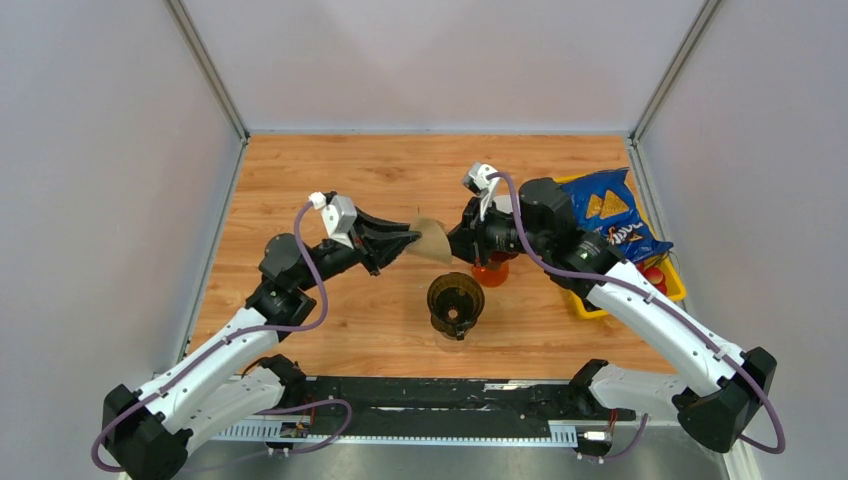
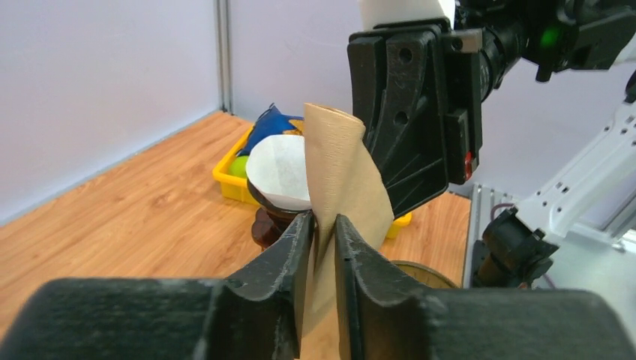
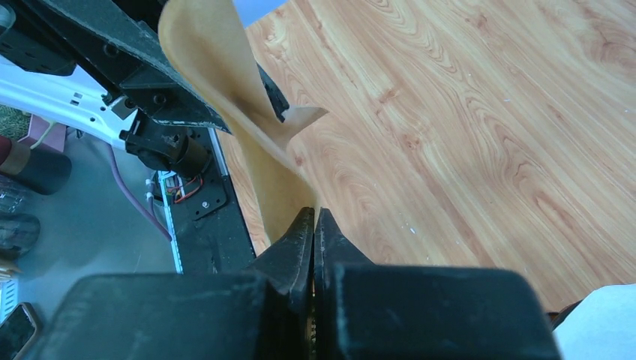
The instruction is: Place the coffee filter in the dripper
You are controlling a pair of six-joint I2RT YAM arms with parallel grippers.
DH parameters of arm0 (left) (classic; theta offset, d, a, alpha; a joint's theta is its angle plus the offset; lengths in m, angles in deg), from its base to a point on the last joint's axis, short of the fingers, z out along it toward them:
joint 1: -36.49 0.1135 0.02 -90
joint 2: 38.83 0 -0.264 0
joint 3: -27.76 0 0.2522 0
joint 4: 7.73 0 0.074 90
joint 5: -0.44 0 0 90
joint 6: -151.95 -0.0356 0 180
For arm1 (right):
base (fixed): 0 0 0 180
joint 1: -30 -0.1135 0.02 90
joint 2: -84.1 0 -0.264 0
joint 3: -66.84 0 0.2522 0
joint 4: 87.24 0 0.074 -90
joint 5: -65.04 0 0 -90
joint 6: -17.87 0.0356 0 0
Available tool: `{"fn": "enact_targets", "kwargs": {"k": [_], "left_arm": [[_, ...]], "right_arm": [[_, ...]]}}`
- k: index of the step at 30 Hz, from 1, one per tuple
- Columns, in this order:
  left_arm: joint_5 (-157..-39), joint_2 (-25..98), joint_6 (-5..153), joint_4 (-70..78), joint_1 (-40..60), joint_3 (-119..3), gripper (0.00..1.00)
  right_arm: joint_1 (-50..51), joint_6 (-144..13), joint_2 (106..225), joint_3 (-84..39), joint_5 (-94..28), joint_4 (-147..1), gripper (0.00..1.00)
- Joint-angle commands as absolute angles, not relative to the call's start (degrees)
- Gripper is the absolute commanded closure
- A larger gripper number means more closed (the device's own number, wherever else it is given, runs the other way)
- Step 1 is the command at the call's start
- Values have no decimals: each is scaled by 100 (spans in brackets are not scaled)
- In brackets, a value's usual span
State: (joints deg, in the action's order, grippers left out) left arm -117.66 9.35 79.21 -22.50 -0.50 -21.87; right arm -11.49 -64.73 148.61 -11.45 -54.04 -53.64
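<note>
A brown paper coffee filter [image 1: 433, 240] hangs in the air between my two grippers, above the table's middle. My left gripper [image 1: 410, 241] is opening at its left edge; the left wrist view shows the paper [image 2: 341, 172] still between the fingers [image 2: 324, 221]. My right gripper [image 1: 457, 243] is shut on its right edge, and the filter [image 3: 217, 82] curls up from its tips [image 3: 314, 214]. The empty dark amber dripper [image 1: 456, 303] stands on the table just in front of and below the filter; its rim [image 2: 420, 271] shows in the left wrist view.
A second, red-brown dripper [image 1: 490, 270] with a white filter [image 2: 279, 169] in it stands under my right wrist. A yellow tray [image 1: 590, 305] at the right holds a blue chips bag [image 1: 610, 215] and small items. Grey walls enclose the table.
</note>
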Motion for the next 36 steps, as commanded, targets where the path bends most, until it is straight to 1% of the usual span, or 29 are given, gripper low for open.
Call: {"fn": "enact_targets", "kwargs": {"k": [1, 2, 3, 4, 7, 11, 16, 21, 27, 33, 36], "left_arm": [[-11477, 925, 7862, -2096, -60, -2611, 47], [-11438, 929, 7850, -1981, -60, -2649, 31], [-11328, 926, 7829, -1932, -60, -2714, 8], [-11254, 929, 7816, -1819, -60, -2758, 2], [-10573, 983, 7845, -1239, -60, -3146, 0], [-9723, 1211, 8243, -594, -60, -3695, 0], [-9607, 1704, 8741, -344, -60, -4197, 0], [-9488, 2113, 9025, -218, -87, -4486, 0], [-9025, 2425, 9038, -78, -275, -4675, 0], [-8001, 2585, 8868, -3, -542, -4741, 0], [-7497, 2843, 8864, 278, -645, -4937, 0]], "right_arm": [[-1147, -6497, 14741, -1327, -5260, -5634, 100], [-1148, -6507, 14731, -1334, -5246, -5627, 100], [-1148, -6509, 14734, -1342, -5200, -5631, 100], [-1145, -6502, 14732, -1357, -5138, -5634, 100], [-1148, -6426, 14742, -1414, -4612, -5619, 100], [-1161, -6250, 14840, -1581, -3483, -5591, 100], [-1504, -6215, 15165, -1886, -1628, -5523, 100], [-1857, -6157, 15547, -2269, -598, -5433, 100], [-2074, -6101, 15786, -2430, -87, -5391, 100], [-2183, -6166, 15877, -2502, 12, -5390, 100], [-2210, -6162, 15915, -2529, 7, -5394, 100]]}}
